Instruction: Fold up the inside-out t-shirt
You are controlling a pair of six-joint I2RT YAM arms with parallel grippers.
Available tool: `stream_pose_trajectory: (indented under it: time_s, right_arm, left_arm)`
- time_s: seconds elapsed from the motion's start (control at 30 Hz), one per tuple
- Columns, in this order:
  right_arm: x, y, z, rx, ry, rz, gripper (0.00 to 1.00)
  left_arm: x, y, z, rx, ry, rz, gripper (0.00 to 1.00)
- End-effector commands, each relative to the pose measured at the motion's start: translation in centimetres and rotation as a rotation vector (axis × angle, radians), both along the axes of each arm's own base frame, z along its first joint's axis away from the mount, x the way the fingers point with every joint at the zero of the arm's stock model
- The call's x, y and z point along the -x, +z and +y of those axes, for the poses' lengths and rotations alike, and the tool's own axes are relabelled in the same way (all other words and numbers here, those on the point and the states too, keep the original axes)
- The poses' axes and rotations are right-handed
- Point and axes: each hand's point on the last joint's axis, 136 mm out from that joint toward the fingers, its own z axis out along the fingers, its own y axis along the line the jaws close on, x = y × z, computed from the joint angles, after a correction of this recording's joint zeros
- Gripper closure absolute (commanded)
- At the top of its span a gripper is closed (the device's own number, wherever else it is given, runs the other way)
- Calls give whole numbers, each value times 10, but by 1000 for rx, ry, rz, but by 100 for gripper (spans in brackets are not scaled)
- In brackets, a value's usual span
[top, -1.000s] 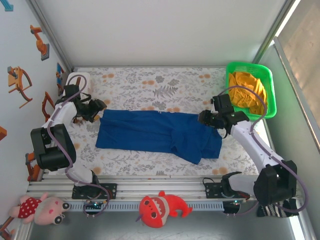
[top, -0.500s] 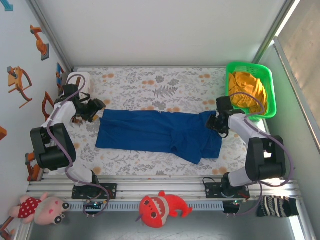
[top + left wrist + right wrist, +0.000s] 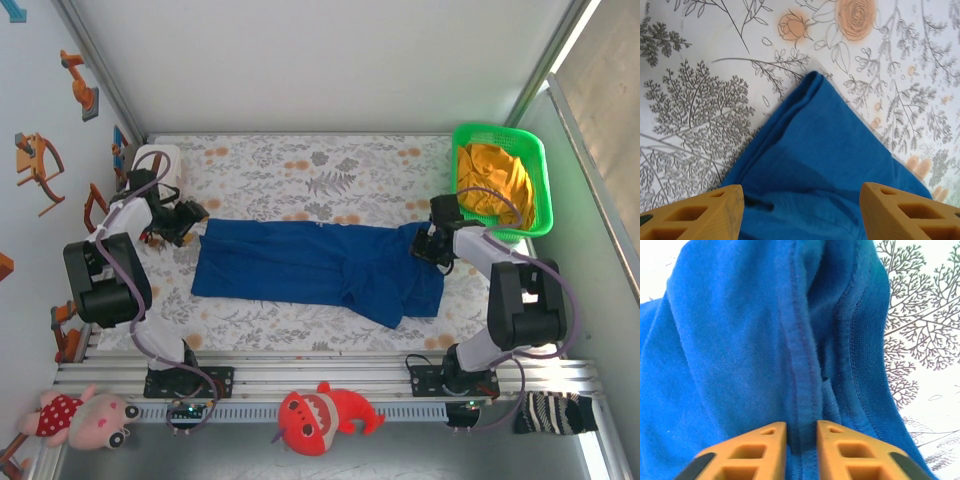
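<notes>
The inside-out t-shirt (image 3: 310, 265) is royal blue and lies spread lengthwise across the middle of the floral table, with a fold bunched at its right end. My left gripper (image 3: 193, 222) hovers at the shirt's far-left corner. In the left wrist view its fingers (image 3: 700, 215) stand wide apart over that blue corner (image 3: 825, 165), so it is open with nothing pinched. My right gripper (image 3: 425, 245) sits at the upper right corner of the shirt. In the right wrist view the gripper (image 3: 801, 440) is shut on a raised seam ridge of the blue cloth (image 3: 740, 340).
A green basket (image 3: 541, 170) with an orange-yellow garment (image 3: 492, 180) stands at the back right, just behind my right arm. A white tissue box (image 3: 158, 160) sits at the back left. A red plush toy (image 3: 320, 418) and a pink doll (image 3: 85, 415) lie by the front rail.
My right gripper has come down onto the shirt's upper right corner and closed on a ridge of cloth. The left gripper has barely shifted and stays open.
</notes>
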Motion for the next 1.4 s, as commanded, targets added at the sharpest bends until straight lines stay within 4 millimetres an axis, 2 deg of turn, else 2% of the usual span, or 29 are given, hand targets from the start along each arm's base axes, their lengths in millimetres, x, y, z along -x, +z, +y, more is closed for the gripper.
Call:
stream_pose_trajectory:
  time_s: [0.0,0.13,0.6,0.77,0.87,0.93,1.0,1.1,1.17,1.37]
  right_arm:
    - [-1,-6,0,-19,-7,3,87]
    - [-1,-4,1,-33,-8,-3,100]
    - [-3,1,2,-52,-2,-16,100]
    - [-3,4,2,-61,-3,-25,100]
    - [-3,9,4,-73,-1,-38,100]
    - [-5,15,4,-80,0,-54,100]
    - [-8,21,4,-86,-1,-70,100]
    - [-12,30,4,-91,-1,-89,100]
    - [-16,36,3,-96,-5,-102,100]
    - [-31,58,-1,-104,-18,-166,100]
  left_arm:
    - [-13,1,3,3,-6,0,42]
    - [-25,-2,5,-9,-28,-7,49]
    - [-36,-24,-21,-89,-214,19,49]
    - [-34,-34,-20,-154,-235,55,50]
    - [-34,-40,-21,-157,-238,68,59]
    - [-34,-44,-22,-151,-243,73,73]
    - [-36,-46,-24,-140,-247,71,79]
    - [-40,-44,-25,-130,-250,59,99]
    - [-45,-38,-25,-129,-249,39,100]
    - [-67,-3,-23,-67,-182,-74,100]
